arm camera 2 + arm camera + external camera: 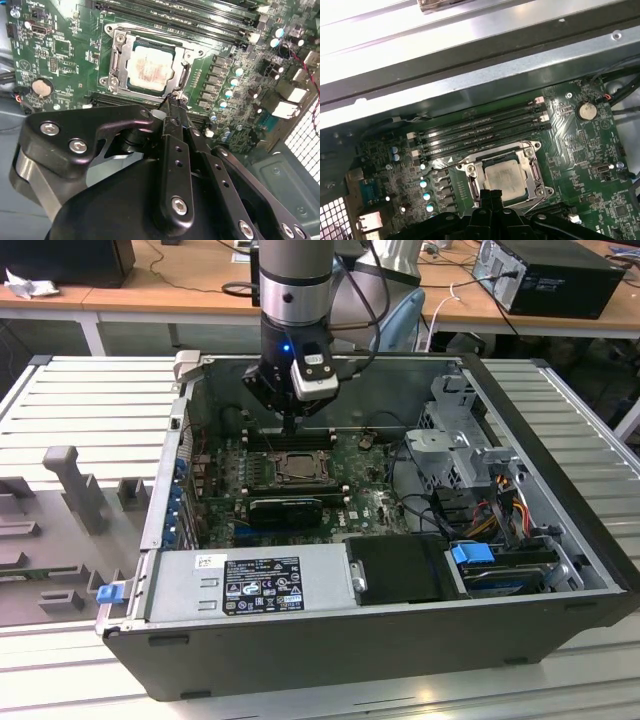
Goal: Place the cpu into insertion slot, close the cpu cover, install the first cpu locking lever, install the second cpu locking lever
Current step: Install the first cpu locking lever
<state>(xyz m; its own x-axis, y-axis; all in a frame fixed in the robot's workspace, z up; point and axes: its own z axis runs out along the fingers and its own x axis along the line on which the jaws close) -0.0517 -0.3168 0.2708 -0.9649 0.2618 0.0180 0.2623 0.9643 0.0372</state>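
Just beside the insertion slot (298, 466), at its edge, your fingers (175, 145) stand clenched together with nothing seen between them; the cpu (149, 67) lies flat inside the slot; the cpu cover (116, 57) lies down around it, framing its pale face; green motherboard (590, 150) surrounds them, inside the open computer case (330, 640) on the table (90, 400).

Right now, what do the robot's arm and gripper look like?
The arm is a grey metal cylinder with a black joint band, a blue light and black cables. The gripper is black, with bolted linkage plates and slim fingers.
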